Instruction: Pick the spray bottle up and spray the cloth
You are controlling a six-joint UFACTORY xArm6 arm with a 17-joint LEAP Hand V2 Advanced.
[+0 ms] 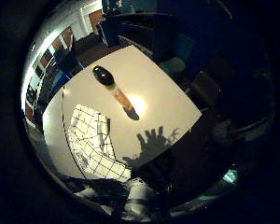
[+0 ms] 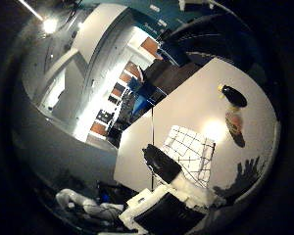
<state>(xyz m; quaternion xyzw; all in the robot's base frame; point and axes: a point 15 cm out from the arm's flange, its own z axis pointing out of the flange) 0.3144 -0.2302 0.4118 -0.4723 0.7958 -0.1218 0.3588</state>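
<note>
Looks down on a pale square table (image 1: 168, 93) in a dim room, with shelving and lit windows beyond its far edge. Finds the spray bottle (image 1: 115, 91) out near the table's middle, dark head at one end, amber body at the other, beside a bright patch of reflected light. Cannot tell from this height whether standing or lying. Taking the bottle's dark head as twelve o'clock, places the checked cloth (image 1: 94, 142) at about eight o'clock, near but clearly apart, spread flat and slightly rumpled by the table's edge. Places the hand's shadow (image 1: 151, 144) at about six o'clock, past the bottle's amber end, on bare tabletop.

Reads as a layout set for the job: bottle alone in open space, free for a grasp from any side; cloth spread wide close by, a broad target for the spray after only a short carry.

Shows the right hand (image 2: 161, 210) high above the table, well clear of both things. Shows the fingers (image 2: 160, 164), white with black tips, loosely extended, spread wide in the shadow, curled round nothing and touching nothing. Judges the pick-up not yet begun: needs a descent toward the bottle, then a wrap round its body, with a finger left free for the trigger.
</note>
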